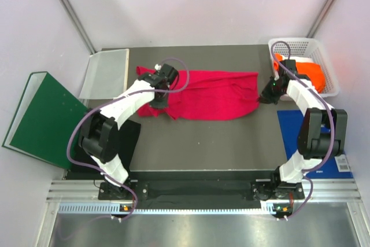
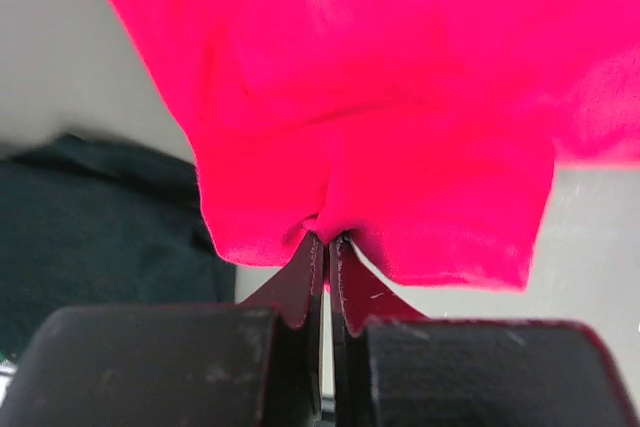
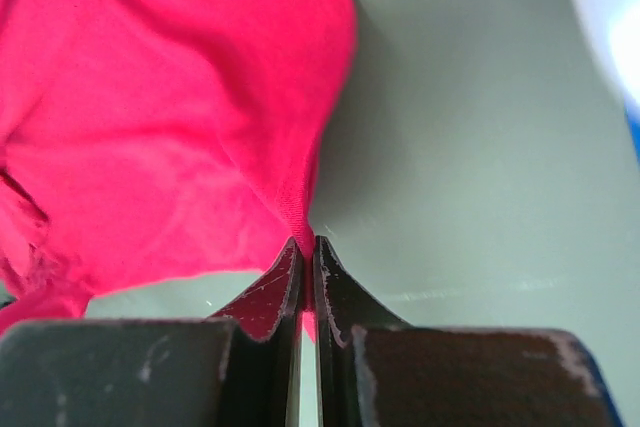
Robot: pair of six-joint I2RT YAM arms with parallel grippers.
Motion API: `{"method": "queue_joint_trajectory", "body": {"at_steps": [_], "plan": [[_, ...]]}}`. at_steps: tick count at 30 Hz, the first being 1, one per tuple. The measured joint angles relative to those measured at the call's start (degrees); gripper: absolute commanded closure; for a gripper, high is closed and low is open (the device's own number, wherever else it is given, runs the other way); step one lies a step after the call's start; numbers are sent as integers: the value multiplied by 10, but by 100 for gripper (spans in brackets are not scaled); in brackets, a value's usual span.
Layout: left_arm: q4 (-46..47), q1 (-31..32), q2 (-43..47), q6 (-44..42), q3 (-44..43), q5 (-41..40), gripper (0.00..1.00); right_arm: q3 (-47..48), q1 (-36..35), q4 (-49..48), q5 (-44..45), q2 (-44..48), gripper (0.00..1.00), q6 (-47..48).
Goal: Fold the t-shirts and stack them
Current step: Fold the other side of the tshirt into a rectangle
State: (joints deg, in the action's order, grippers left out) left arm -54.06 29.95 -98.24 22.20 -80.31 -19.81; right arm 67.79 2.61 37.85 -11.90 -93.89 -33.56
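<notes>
Both my pincers are clenched on the soft crimson-pink cloth t-shirt (image 1: 214,93). The left pincer (image 2: 327,239) bites a fold near its left end, and the right pincer (image 3: 307,242) pinches its right tip. The shirt lies stretched widthwise across the far middle of the dark grey table (image 1: 202,143), a bit rumpled.

I judge a fold is just starting, w/ nothing stacked yet. The next move calls for raising both ends together, level, & carrying them over the body w/o the cloth slipping or bunching.

The bright orange t-shirt (image 1: 306,72) sits in the white plastic basket (image 1: 315,41) at far right. A black cloth (image 1: 134,134) (prob. the third shirt) lies under my left arm.

Room: plain white walls, a flat blue board (image 1: 289,121) at right, a dark green binder (image 1: 40,117) at left.
</notes>
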Motion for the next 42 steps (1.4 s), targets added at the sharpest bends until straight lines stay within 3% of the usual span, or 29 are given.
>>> {"method": "queue_joint_trajectory", "body": {"at_steps": [11, 20, 23, 29, 36, 37, 38, 40, 41, 42], "plan": [[17, -136, -60, 3, -161, -2, 100, 158, 0, 14, 2, -134, 97, 32], [30, -138, -205, -26, -307, 14, 100, 296, 0, 25, -2, -278, 91, 40], [30, -137, -228, -30, -323, 20, 100, 337, -2, 34, -3, -309, 66, 43], [31, -140, -256, -37, -367, 31, 100, 366, -9, 29, -15, -316, 41, 38], [40, -162, -298, -31, -440, 62, 100, 363, -10, 7, -5, -302, 30, 35], [39, -170, -310, -28, -453, 69, 92, 360, -9, 6, 3, -297, 30, 35], [40, -175, -319, -26, -461, 71, 73, 358, -8, 8, 10, -293, 30, 35], [37, -188, -350, -21, -490, 78, 19, 357, -8, 14, 29, -289, 30, 36], [38, -196, -367, -15, -502, 83, 1, 357, -8, 16, 37, -287, 28, 36], [38, -202, -380, -9, -509, 86, 1, 357, -9, 18, 47, -285, 28, 37]]}}
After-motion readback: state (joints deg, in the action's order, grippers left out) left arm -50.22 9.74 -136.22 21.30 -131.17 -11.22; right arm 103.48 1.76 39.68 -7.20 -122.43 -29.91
